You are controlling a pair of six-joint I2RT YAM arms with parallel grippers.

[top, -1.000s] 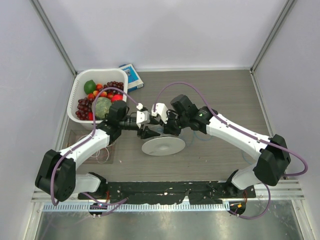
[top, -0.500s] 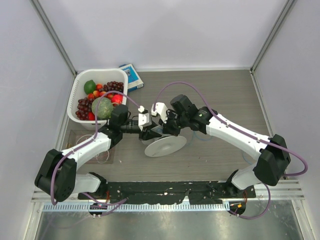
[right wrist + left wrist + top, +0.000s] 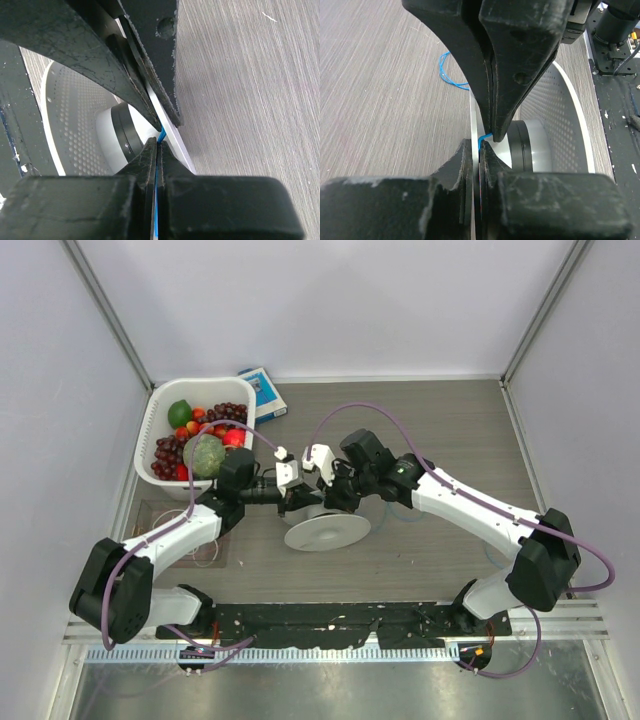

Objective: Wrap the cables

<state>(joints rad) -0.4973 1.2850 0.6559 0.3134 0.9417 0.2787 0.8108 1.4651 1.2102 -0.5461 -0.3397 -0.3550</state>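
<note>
My two grippers meet tip to tip just above a white perforated reel at mid-table. The right gripper is shut on the thin blue cable, which runs between its pads. In the left wrist view my left gripper is shut on the same blue cable, a short bit bridging to the right gripper. More of that cable lies looped on the table. The reel's black-banded white hub sits right behind the fingertips. From above, the left gripper and the right gripper almost touch.
A white basket full of fruit stands at the back left, with a blue box behind it. Thin white wire lies looped on a clear mat under the left arm. A black rail runs along the near edge.
The left gripper has shifted slightly right toward the right gripper and closed its jaws on the blue cable. The right gripper stays shut in place.
</note>
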